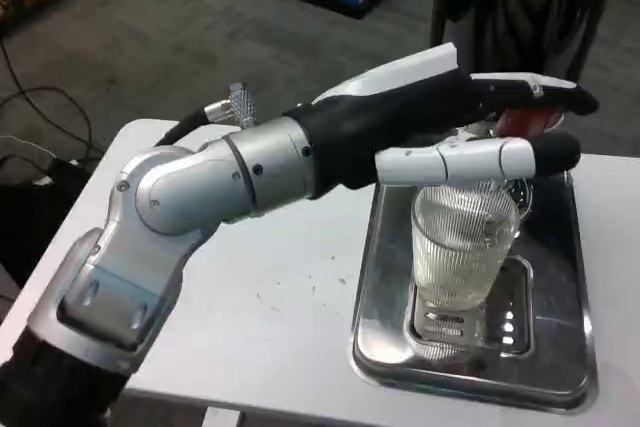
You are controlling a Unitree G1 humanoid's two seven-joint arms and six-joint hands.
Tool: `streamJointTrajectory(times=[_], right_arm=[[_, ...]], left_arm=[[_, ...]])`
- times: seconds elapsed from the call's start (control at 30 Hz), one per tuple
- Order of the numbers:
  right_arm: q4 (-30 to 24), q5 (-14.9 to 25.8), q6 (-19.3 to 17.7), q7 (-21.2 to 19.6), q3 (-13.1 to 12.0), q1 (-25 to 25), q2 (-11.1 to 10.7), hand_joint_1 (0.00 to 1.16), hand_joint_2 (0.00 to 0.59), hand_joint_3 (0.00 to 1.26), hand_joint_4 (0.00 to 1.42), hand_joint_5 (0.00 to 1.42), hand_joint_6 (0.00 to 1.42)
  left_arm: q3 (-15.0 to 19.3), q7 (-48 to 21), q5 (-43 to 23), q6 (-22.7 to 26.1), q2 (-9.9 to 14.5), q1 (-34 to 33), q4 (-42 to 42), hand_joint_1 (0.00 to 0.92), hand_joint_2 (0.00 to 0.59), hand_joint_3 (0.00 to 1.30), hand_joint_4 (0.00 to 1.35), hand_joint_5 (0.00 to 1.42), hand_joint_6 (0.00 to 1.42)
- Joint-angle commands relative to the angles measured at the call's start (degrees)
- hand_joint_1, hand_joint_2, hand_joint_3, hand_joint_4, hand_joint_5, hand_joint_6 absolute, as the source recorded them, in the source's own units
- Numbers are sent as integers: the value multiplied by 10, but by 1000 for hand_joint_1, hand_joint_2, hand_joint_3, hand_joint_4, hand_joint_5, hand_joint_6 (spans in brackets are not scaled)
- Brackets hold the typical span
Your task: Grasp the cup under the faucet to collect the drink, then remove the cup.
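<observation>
The left arm (200, 197) enters from 8 o'clock and crosses the counter (280, 297) toward 3 o'clock. The left hand (450, 127) is extended above the cup (462, 242), fingers stretched out and apart, gripping nothing. One finger (470, 160) lies across the cup rim; contact cannot be confirmed.

The cup is a clear ribbed glass standing upright on the grate of a steel tray (385, 337) at 4 o'clock. A red part (527, 122), probably the faucet handle, sits just behind the fingers at 2 o'clock.

Risks:
- The hand is above the cup, not around it. Closing from here would probably knock the rim and tip the cup.
- The fingers are near the red part; a forward move could strike it.
</observation>
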Motion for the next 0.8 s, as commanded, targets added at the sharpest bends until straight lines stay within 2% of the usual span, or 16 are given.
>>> streamJointTrajectory(times=[0.03, 0.8], right_arm=[[-8, 9, -5, 2, -6, 7, -3, 320, 463, 244, 178, 158, 0], [-8, 16, 1, -4, -11, 3, -2, 318, 458, 230, 175, 158, 0]], left_arm=[[-27, -38, 23, -1, 18, 27, 9, 0, 94, 183, 77, 164, 107], [-61, -43, 85, -62, 23, 26, 14, 0, 82, 157, 53, 137, 90]])
